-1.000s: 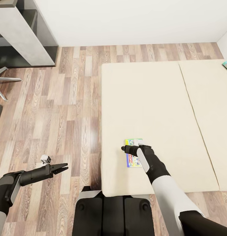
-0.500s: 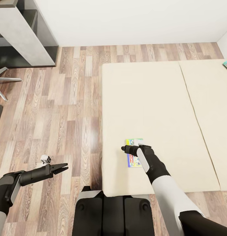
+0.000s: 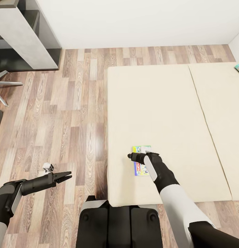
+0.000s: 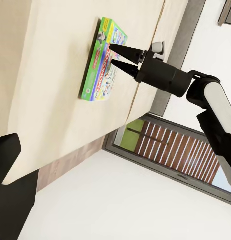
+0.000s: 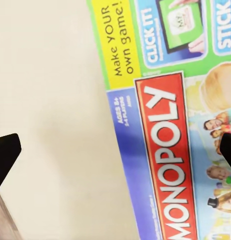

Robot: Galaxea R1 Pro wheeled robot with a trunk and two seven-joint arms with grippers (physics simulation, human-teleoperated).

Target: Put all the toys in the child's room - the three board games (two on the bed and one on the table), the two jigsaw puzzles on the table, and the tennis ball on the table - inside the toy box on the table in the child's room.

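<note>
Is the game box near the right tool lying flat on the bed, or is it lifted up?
Lying flat. In the left wrist view the game box rests with its whole underside on the bed, and the right tool hovers just over it, open.

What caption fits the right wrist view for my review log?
Open right gripper poised just above a Monopoly board game lying flat on the cream bed.
</note>
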